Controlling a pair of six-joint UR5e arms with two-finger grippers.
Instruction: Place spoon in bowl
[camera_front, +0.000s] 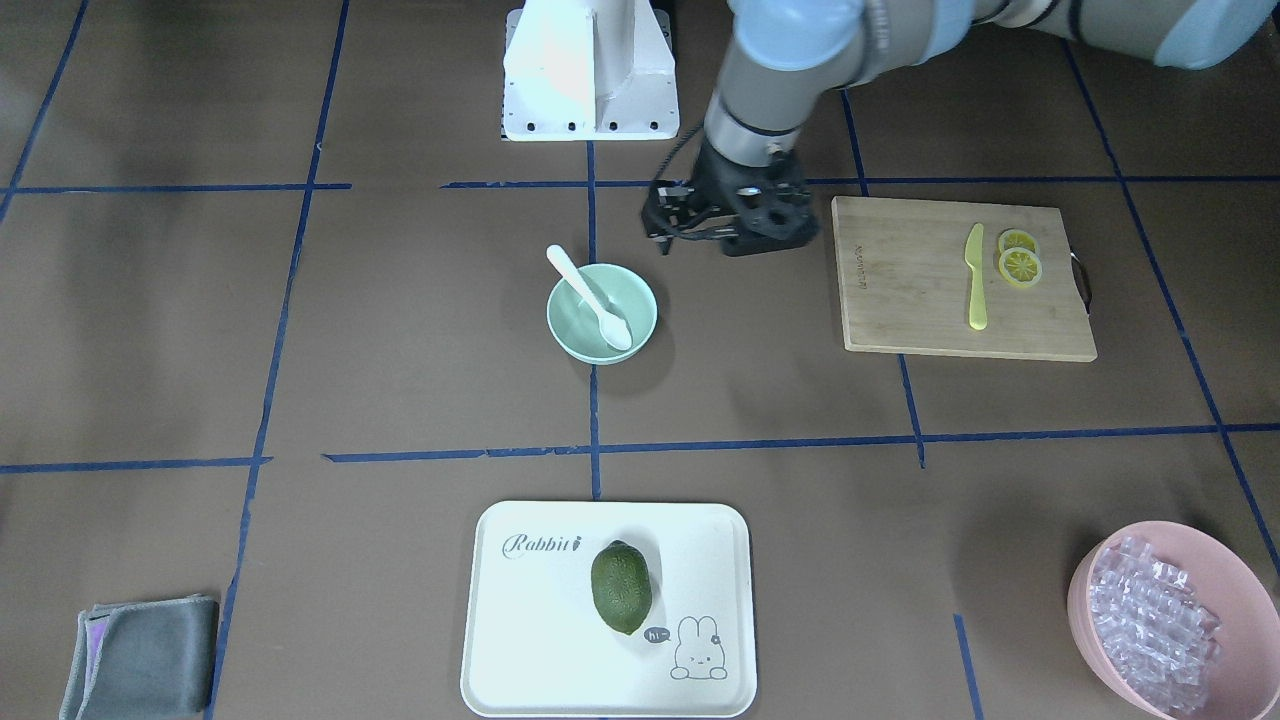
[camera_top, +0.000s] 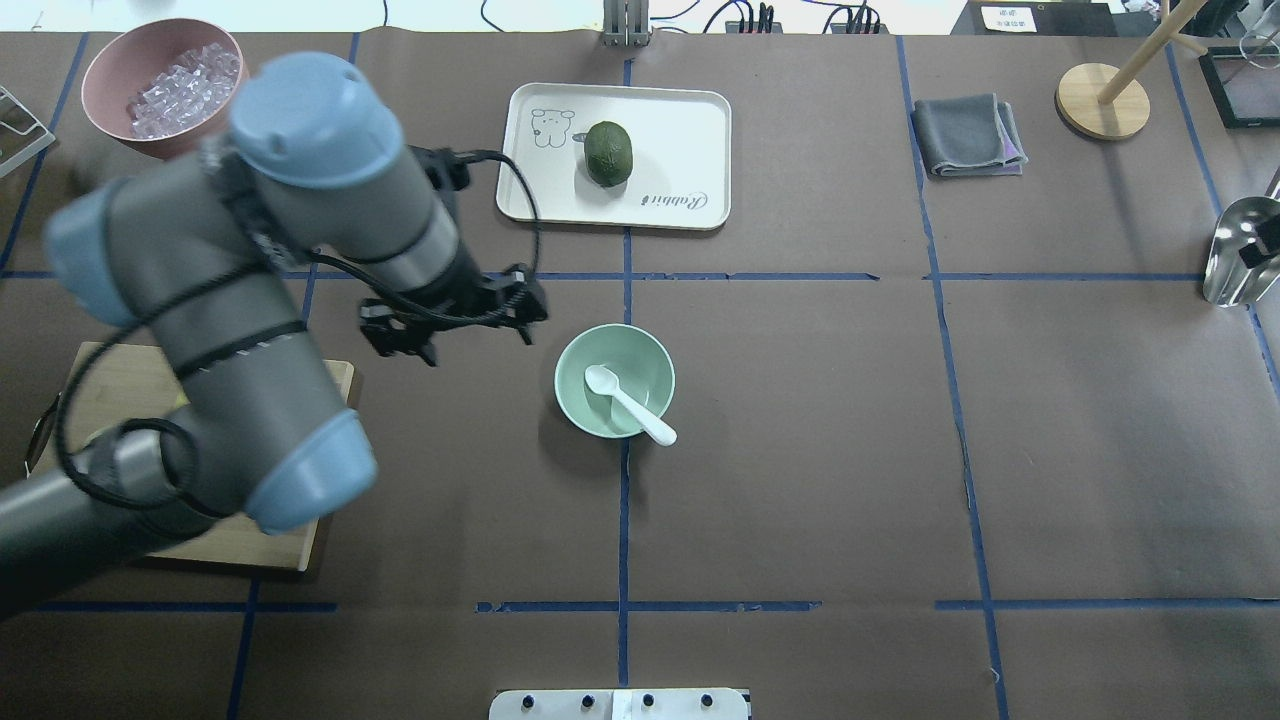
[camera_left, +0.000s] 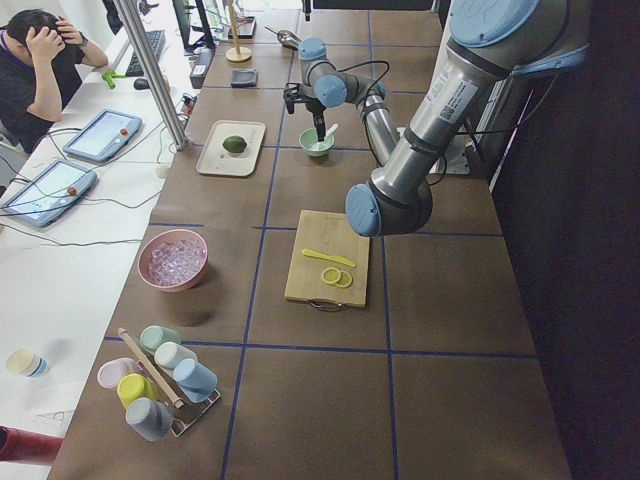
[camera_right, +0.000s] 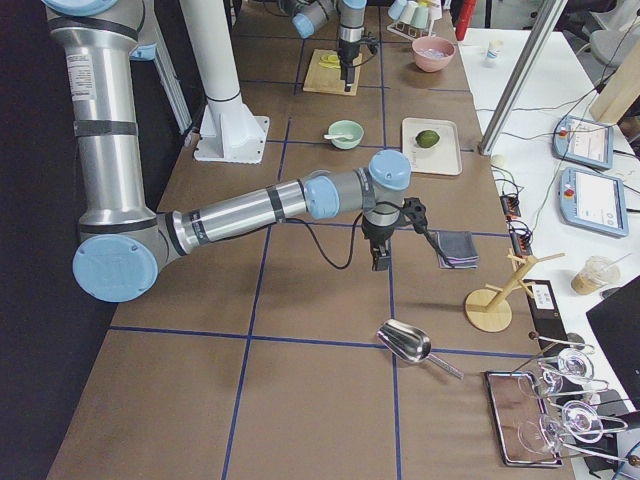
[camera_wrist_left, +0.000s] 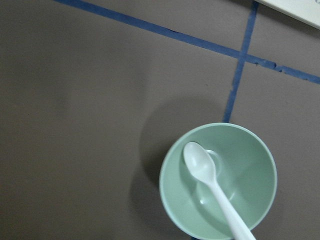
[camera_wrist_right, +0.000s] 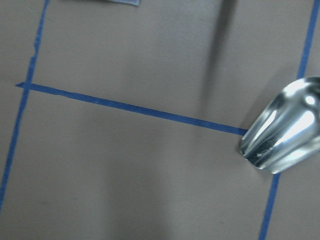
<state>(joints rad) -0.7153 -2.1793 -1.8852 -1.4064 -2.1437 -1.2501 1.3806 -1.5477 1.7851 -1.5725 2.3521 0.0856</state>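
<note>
The white spoon (camera_front: 590, 298) lies in the mint-green bowl (camera_front: 575, 340), scoop down inside and handle resting over the rim. Both show in the overhead view, spoon (camera_top: 628, 402) and bowl (camera_top: 640, 360), and in the left wrist view, spoon (camera_wrist_left: 212, 192) and bowl (camera_wrist_left: 250, 165). My left gripper (camera_front: 725, 225) hovers beside the bowl, toward the cutting board, open and empty; it also shows in the overhead view (camera_top: 455, 325). My right gripper (camera_right: 380, 262) shows only in the exterior right view, well above bare table far from the bowl. I cannot tell whether it is open or shut.
A wooden cutting board (camera_front: 940, 320) with a yellow knife (camera_front: 975, 275) and lemon slices (camera_front: 1020, 265) lies beside the left gripper. A white tray (camera_front: 520, 640) holds a green fruit (camera_front: 621, 587). A pink bowl of clear cubes (camera_front: 1240, 600), a grey cloth (camera_front: 140, 655) and a metal scoop (camera_wrist_right: 285, 130) are further off.
</note>
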